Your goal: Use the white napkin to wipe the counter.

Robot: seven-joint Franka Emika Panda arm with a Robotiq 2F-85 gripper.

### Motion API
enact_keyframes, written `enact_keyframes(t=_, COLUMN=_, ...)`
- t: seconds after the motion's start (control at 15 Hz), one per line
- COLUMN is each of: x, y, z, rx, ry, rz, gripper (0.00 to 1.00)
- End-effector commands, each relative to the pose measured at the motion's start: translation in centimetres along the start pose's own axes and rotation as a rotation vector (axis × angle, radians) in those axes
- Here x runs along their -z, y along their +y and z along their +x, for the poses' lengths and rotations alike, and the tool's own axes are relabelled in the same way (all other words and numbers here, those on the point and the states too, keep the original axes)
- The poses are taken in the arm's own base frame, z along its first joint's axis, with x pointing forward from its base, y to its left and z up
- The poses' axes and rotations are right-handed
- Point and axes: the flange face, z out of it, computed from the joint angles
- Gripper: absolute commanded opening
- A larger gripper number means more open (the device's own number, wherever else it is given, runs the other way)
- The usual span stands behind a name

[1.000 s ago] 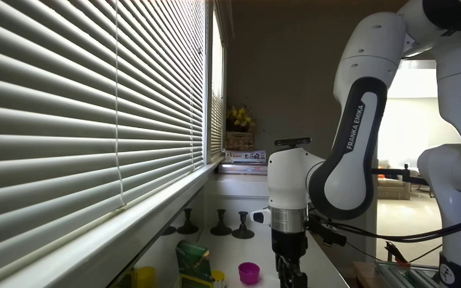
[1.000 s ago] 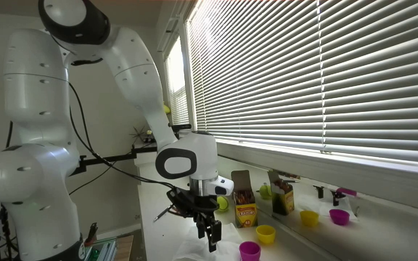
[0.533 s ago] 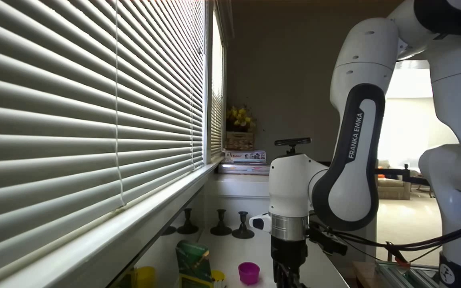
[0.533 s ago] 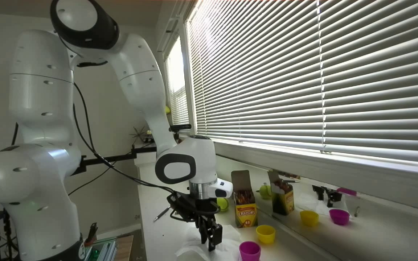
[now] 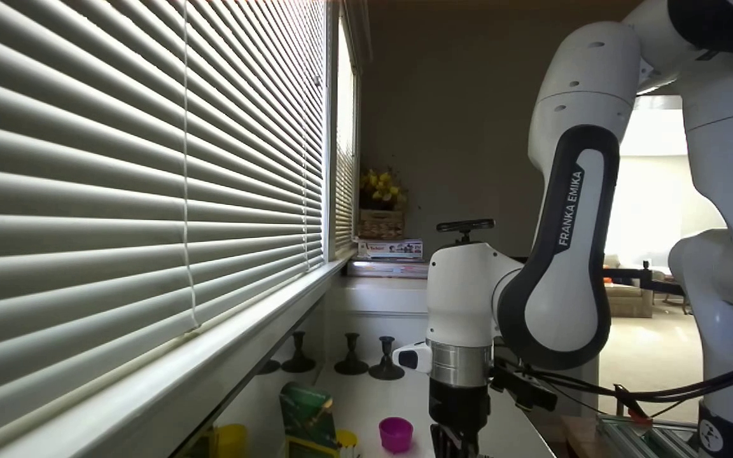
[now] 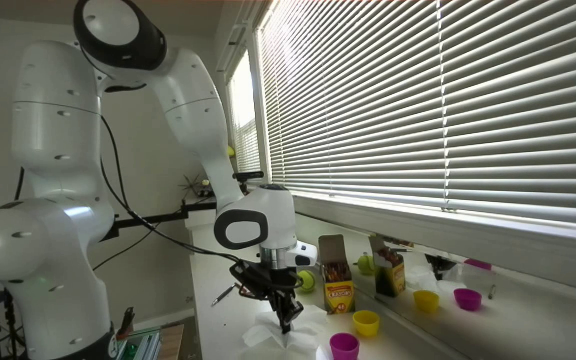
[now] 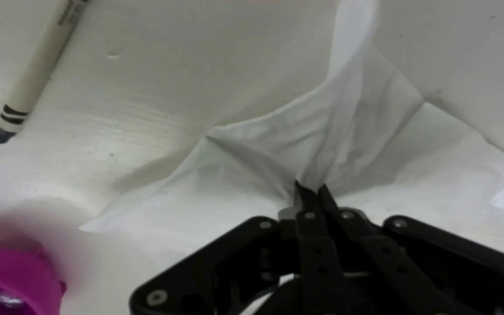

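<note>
Wrist view: one black two-fingered tool (image 7: 310, 187), fingertips close together, pinching the gathered folds of one thin white paper napkin (image 7: 313, 144). Creases fan out from the pinch; the napkin's outer edges spread over the glossy white tabletop (image 7: 147, 52). Upper left, one pale-wrapped crayon (image 7: 41, 63) with black bands and a dark tip, lying apart from the napkin. Lower left, one round magenta cup (image 7: 24, 271), partly cut off.

In an exterior view: the tool, pointing down into the napkin, which sits in raised folds on the tabletop. Just beside the napkin, the magenta cup, upright; near it, one small round yellow cup (image 6: 366, 325), also upright. Farther along, one yellow-and-green cardboard crayon box (image 6: 339, 298), flap open, crayons (image 6: 336, 272) inside; next to it, one yellow-green ball (image 6: 306, 281); toward the tabletop's left edge, one slim dark pen-shaped item (image 6: 223, 295). Beneath white slatted window blinds (image 6: 393, 110), I see a reflecting strip (image 6: 523, 312) doubling the cups and the box.

In an exterior view: one white jointed robot arm (image 5: 564, 254), its tool running off the bottom, so the tips escape me there. Near the tool, the magenta cup. Toward the tabletop's far end, two dark candlesticks (image 5: 351, 364), upright. Beyond them, one woven basket (image 5: 381, 224) holding yellow flowers (image 5: 379, 186), set on a stack of flat boxes (image 5: 390, 250).
</note>
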Motion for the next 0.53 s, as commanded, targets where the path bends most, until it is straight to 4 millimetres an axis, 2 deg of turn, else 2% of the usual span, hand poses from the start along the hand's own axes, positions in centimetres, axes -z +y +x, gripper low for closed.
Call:
enact_keyframes(t=0.0, x=1.4, y=-1.9, z=1.0, rx=0.033, ry=0.05, rz=0.03, gripper=0.0)
enact_keyframes(t=0.2, x=3.0, y=-3.3, z=2.2, rx=0.046, ry=0.093, rz=0.061, gripper=0.0)
enact_keyframes(t=0.47, x=4.1, y=-4.0, z=3.0, rx=0.056, ry=0.13, rz=0.082, gripper=0.0)
